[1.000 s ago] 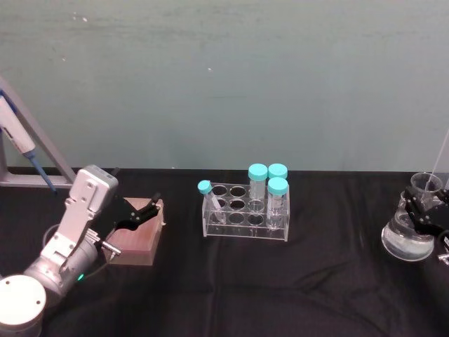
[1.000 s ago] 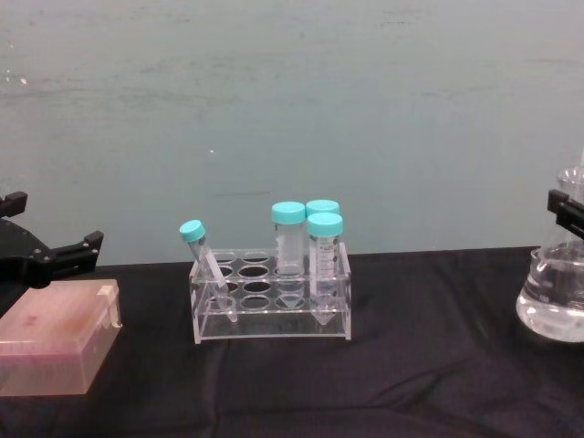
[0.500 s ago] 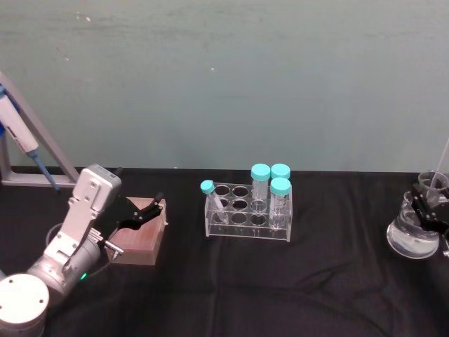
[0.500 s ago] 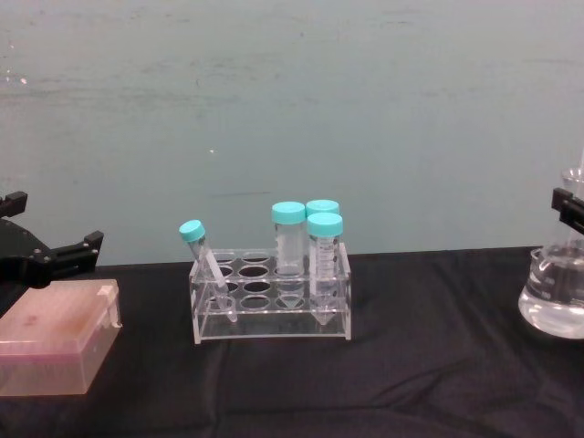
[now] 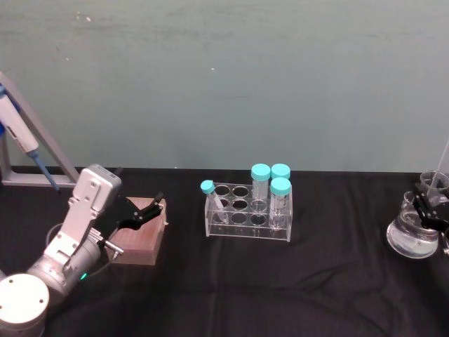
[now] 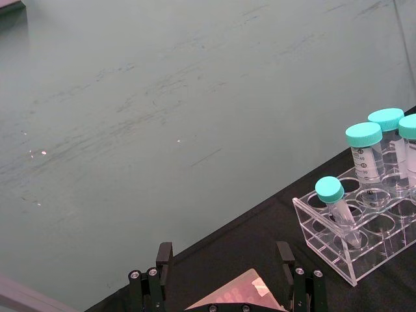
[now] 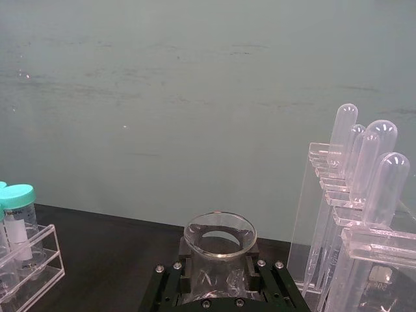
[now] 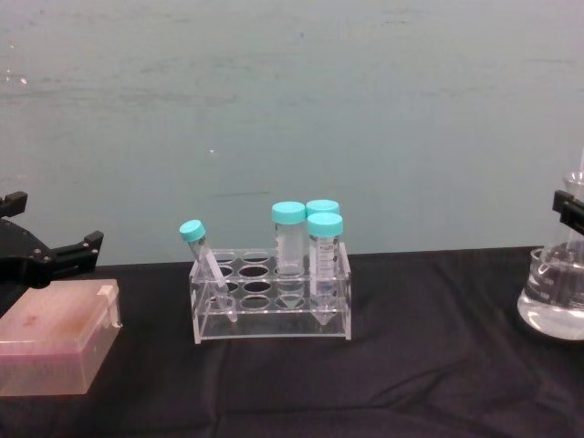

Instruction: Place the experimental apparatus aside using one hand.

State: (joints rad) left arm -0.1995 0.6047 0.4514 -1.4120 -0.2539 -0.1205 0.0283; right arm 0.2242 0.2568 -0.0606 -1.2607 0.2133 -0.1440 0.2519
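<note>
At the table's right edge stands the conical flask with clear liquid in it. My right gripper is shut on the flask's neck. From the side the flask sits low by the black cloth, and I cannot tell whether it touches. In the right wrist view the flask's mouth lies just above the jaws, with a tall acrylic stand of long tubes close beside it. My left gripper hangs open over a pink box at the left.
A clear rack holding several teal-capped tubes stands mid-table. A pipette on a grey stand leans at the far left. Black cloth lies bare between the rack and the flask.
My right gripper has carried the flask slightly to the right. The left arm, the box and the rack have stayed put.
</note>
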